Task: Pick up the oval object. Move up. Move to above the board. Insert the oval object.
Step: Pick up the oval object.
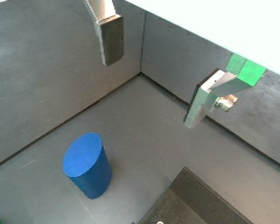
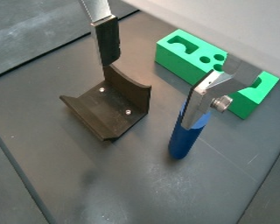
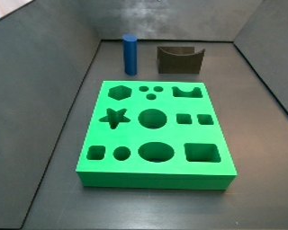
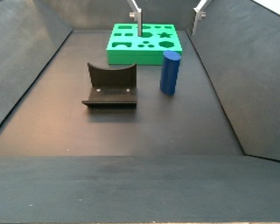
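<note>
The end effector [image 2: 152,79] hangs wide open, empty — a side view alone shows the board's [image 3: 158,175] vacant holes, the oval object [image 3: 130,54] upright behind.

My gripper [image 2: 154,70] hangs above the dark grey floor [image 4: 119,131] with its fingers [image 1: 112,41] plain silver plates backed by dark pads. The oval object [image 4: 171,73] below me is a plain, unpatterned blue, and the block [image 4: 109,86] beside it is dark brown. The board [image 3: 154,133] is bright green all over, its cut-outs showing as darker green shadows.
</note>
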Motion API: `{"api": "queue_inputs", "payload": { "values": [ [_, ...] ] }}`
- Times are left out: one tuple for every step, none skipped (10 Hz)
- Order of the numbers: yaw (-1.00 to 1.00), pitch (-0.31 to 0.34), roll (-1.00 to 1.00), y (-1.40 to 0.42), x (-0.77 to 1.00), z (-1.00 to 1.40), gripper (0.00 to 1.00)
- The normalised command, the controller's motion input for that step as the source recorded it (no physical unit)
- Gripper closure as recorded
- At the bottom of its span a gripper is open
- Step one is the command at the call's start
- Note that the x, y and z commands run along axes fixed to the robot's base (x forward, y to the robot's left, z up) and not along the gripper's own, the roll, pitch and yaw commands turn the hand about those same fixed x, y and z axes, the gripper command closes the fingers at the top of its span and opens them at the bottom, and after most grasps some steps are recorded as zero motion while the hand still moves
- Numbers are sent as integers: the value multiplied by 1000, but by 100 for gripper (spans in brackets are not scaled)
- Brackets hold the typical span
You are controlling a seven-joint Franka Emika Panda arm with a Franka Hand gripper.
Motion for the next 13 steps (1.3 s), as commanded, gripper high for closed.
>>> {"api": "queue_inputs", "payload": {
  "values": [
    [0,0,27,-183,0,-6,0],
    [311,-3,203,-549,-354,-274,0],
    [497,-93,190,-611,-551,-354,0],
    [474,-126,90,-460,-514,-326,0],
    [434,-144,54,-354,-486,-309,0],
    [251,-139,66,-274,-334,-334,0],
    [223,-181,20,-217,-309,-346,0],
    [129,-167,0,-160,-91,-354,0],
    [94,-104,0,-63,63,-349,0],
    [49,-63,-7,-31,197,-360,0],
    [6,-74,-33,0,223,-323,0],
    [0,-99,-24,-17,149,-394,0],
    [0,-169,0,-140,0,-606,0]
  ]
}}
